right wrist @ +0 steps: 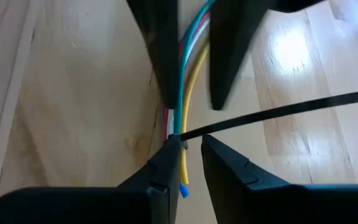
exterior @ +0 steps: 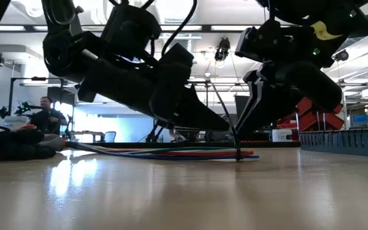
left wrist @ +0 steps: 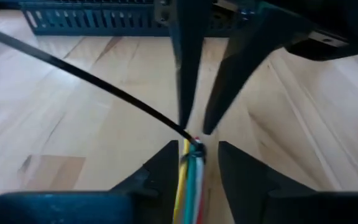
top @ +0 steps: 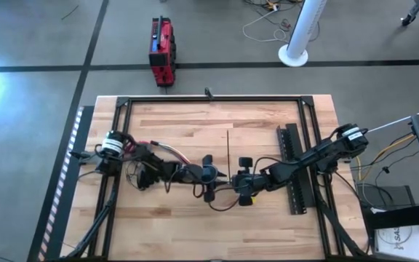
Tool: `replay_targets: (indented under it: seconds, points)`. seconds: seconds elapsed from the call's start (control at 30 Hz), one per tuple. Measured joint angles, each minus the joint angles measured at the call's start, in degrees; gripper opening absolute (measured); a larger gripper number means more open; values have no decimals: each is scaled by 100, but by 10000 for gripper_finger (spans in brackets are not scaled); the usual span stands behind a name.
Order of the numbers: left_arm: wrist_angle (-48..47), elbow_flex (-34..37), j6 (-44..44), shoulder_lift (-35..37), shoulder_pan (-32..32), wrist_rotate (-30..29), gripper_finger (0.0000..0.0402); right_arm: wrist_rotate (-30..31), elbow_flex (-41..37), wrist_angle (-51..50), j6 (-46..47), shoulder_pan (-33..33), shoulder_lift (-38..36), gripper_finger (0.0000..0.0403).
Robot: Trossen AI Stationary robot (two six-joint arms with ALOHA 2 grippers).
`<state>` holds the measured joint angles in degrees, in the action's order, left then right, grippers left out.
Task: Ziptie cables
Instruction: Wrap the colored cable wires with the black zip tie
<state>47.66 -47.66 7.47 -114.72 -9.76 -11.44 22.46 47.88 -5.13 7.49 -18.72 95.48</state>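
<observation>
Wrist views: both pincers meet at the cables' end, mid-table.
Left pincer [left wrist: 194,165] stands slightly open astride the cables [left wrist: 191,180]; right pincer [right wrist: 191,155], slightly open, touches the ziptie [right wrist: 278,112] crossing the wires on the table [top: 173,127].

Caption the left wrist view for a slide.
Both claws meet at the cables, where the ziptie crosses the wood table.
</observation>
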Motion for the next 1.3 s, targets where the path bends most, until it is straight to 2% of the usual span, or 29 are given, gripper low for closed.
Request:
replay_targets:
  seconds: [0.17, 0.37, 0.57, 0.67, 0.8, 0.87, 1.1, 1.3]
  points:
    - [-18, 12, 234, -28, 316, 105, 146, 0, -9, -13, 41, 0, 0, 43]
    - [433, -46, 371, -49, 700, 1510, 181, 2, -9, -11, 89, 0, 0, 33]
    - [435, -138, 367, -48, 793, 2133, 187, 145, -9, -11, 104, 0, 0, 34]
    - [390, -150, 376, -48, 791, 2201, 175, 216, -9, -9, 99, 2, 0, 33]
    - [222, -201, 382, -48, 810, 1521, 149, 219, -9, -5, 103, 2, 0, 35]
    - [173, -197, 300, -48, 833, 1366, 129, 219, -9, 0, 134, 2, 0, 36]
    - [276, -212, 179, -46, 830, 1671, 17, 306, -11, 9, 186, 2, 0, 49]
    - [284, -216, 64, -46, 830, 1696, 2, 270, -11, -32, 507, 2, 0, 70]
